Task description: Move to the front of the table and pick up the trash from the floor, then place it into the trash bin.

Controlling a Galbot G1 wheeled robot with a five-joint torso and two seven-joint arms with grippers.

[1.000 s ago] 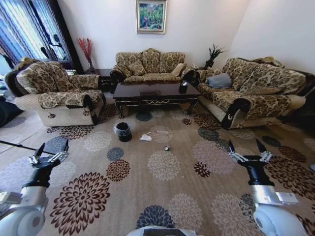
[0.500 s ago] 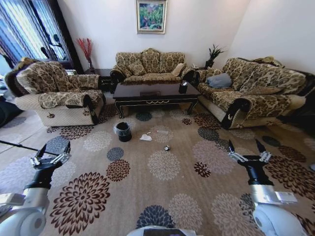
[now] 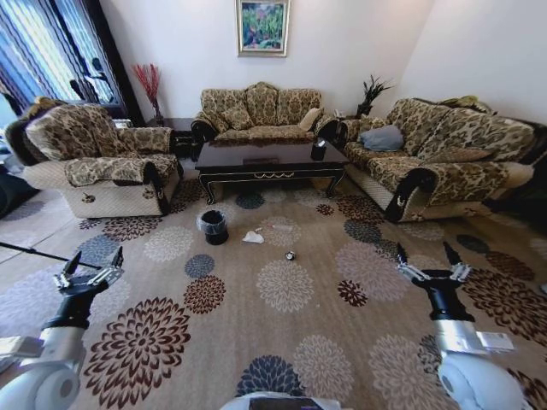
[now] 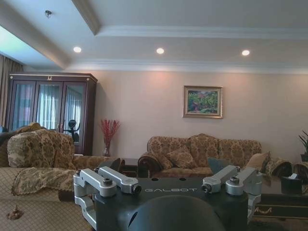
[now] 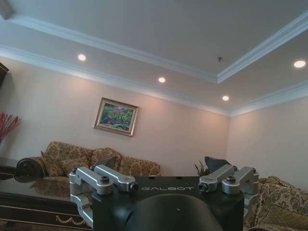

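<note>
Nothing on the beige flower-medallion carpet floor [image 3: 282, 337] has moved; only the view has crept slightly. Upper centre stands the glossy dark wood coffee table [image 3: 269, 159]. Below it, the small black lined trash bin [image 3: 213, 227], its contents unclear; right of it, crumpled white tissue [image 3: 253, 237] and tiny scrap [image 3: 291, 255]. Left gripper [image 3: 89, 266] and right gripper [image 3: 426, 262] hover at the lower corners, spread.

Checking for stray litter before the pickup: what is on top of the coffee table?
On the table a small dark object stands near its right end. The rest of the glossy top shows just reflections. The floor beneath the tabletop shows between the legs, and nothing is seen lying there.
</note>
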